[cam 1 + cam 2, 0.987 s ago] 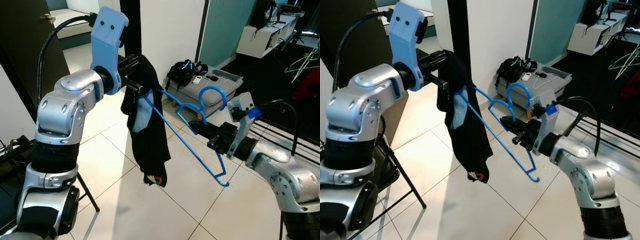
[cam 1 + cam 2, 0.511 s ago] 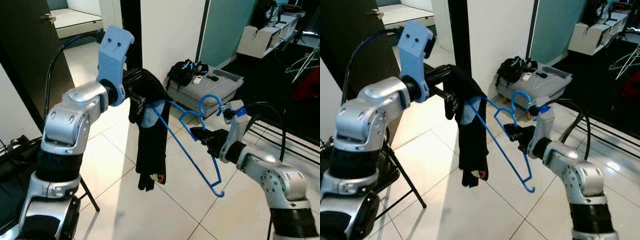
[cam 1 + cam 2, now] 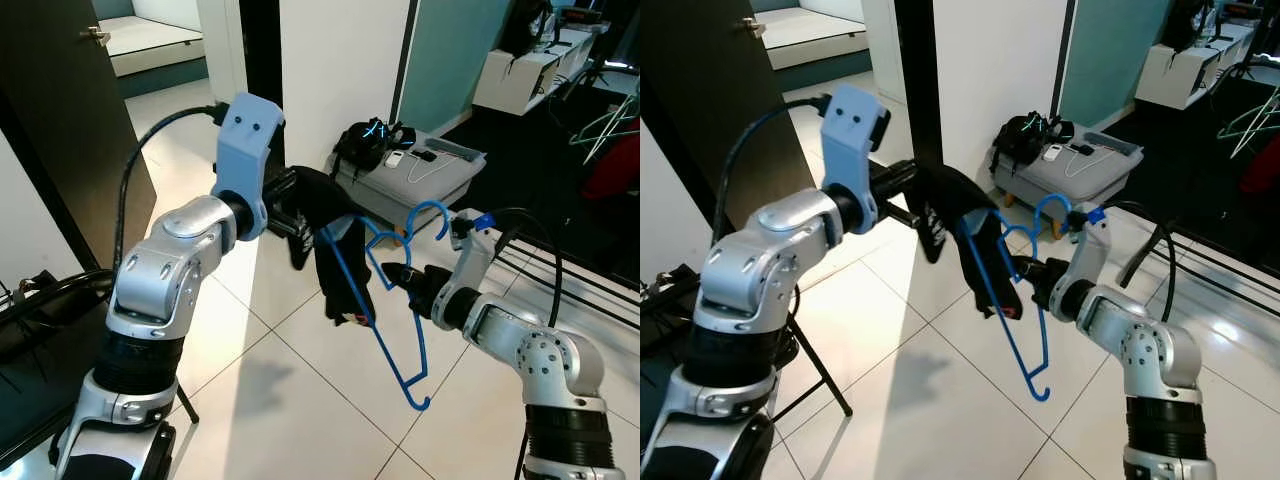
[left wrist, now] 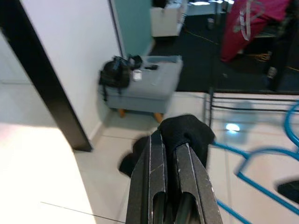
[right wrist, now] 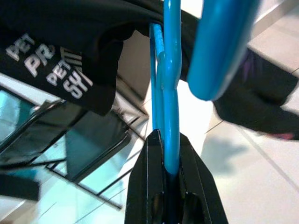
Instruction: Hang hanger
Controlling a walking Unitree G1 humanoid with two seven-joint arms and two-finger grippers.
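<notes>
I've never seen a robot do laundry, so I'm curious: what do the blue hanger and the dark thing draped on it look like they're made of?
The blue hanger looks like thin wire with a smooth, glossy blue coating, or possibly plastic; its slim rod and shine suggest this. The dark garment looks like soft matte fabric: it droops in folds and carries white printed lettering. The right gripper pinches the hanger; the left gripper holds the garment.

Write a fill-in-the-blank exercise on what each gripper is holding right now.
1. The right gripper is shut on the ______ plastic hanger.
2. The left gripper pinches a ______ cloth garment between its fingers.
3. That garment is draped over one end of the ______.
4. Behind them, a black bag rests on a grey ______.

Missing words: blue; black; hanger; ottoman
</notes>
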